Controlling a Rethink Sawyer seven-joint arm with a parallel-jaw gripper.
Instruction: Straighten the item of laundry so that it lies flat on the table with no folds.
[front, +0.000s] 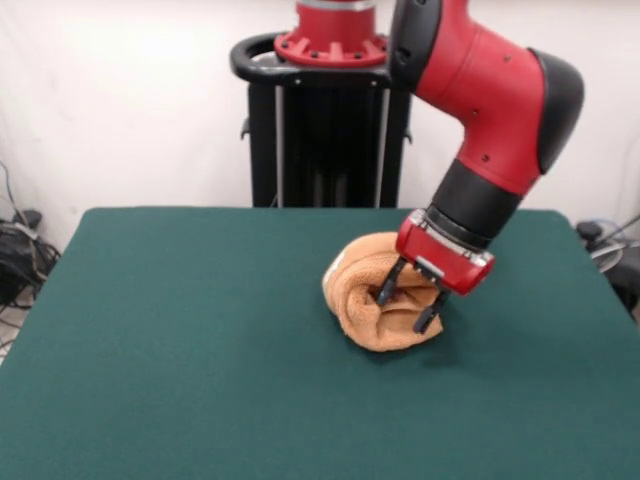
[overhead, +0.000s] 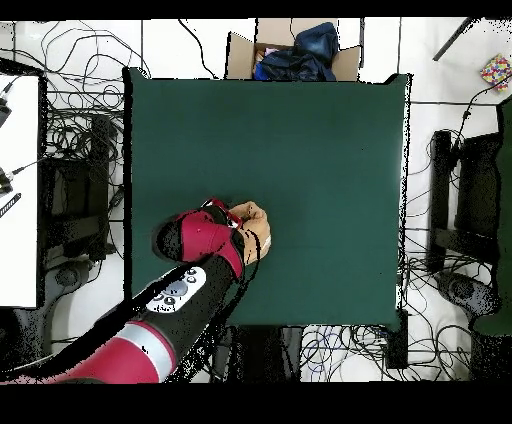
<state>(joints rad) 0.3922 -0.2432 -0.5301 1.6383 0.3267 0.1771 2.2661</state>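
One small orange-tan terry towel (front: 378, 303) sits bunched in a rolled, folded lump right of centre on the dark green felt table (front: 180, 330). The red-and-black arm's gripper (front: 409, 304) has its dark fingers parted, tips pressed into the folds. Overhead, the arm hides part of the towel (overhead: 256, 222), and a cardboard box (overhead: 290, 55) of clothes shows beyond the table's edge.

**White-walled room, cable-strewn floor**

A plain white wall (front: 130, 100) stands behind the scene in the front view. From overhead, the pale floor (overhead: 440, 100) is covered with tangled black cables (overhead: 85, 150) on the left and right. An open brown cardboard box (overhead: 290, 55) holding dark blue fabric sits at the far edge. A white desk surface (overhead: 18, 190) lies at far left, a small multicoloured cube (overhead: 496, 71) at upper right.
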